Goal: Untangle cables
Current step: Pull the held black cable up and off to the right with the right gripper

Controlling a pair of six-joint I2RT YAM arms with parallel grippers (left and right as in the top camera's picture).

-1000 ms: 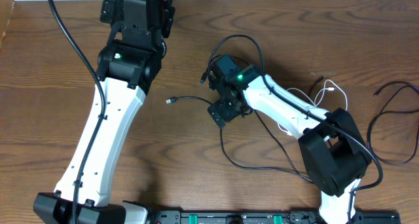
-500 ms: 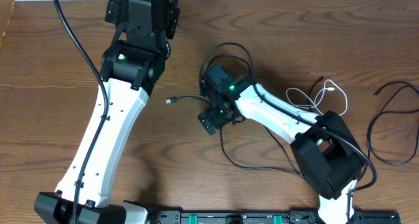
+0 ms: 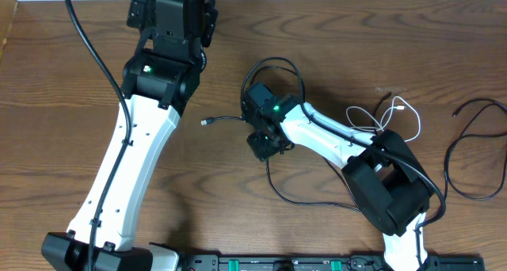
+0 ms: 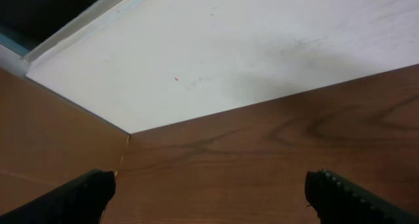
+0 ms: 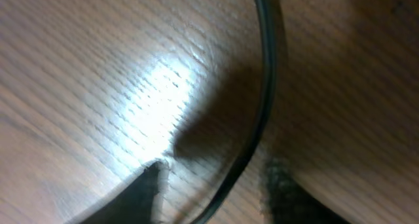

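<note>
My right gripper (image 5: pixel 216 181) is down at the table (image 5: pixel 98 67), fingers (image 5: pixel 145 194) part-way apart with a black cable (image 5: pixel 265 86) running between them. Wood shows on either side of the cord, so I judge nothing is pinched yet. To do this well I should close squarely on that one strand and hold the tips just off the wood. Then I should lift slowly and draw it away from its loop, watching that it slides free rather than tightening. From above, this cable bends beneath my gripper. What seems its plug (image 3: pixel 204 122) lies loose to the left, and the rest trails toward my base. Farther right the white cable (image 3: pixel 396 102) lies beside my arm, with another black cable (image 3: pixel 449 158) well apart. My left gripper (image 4: pixel 213 194), at the far edge, gapes wide and holds nothing.
</note>
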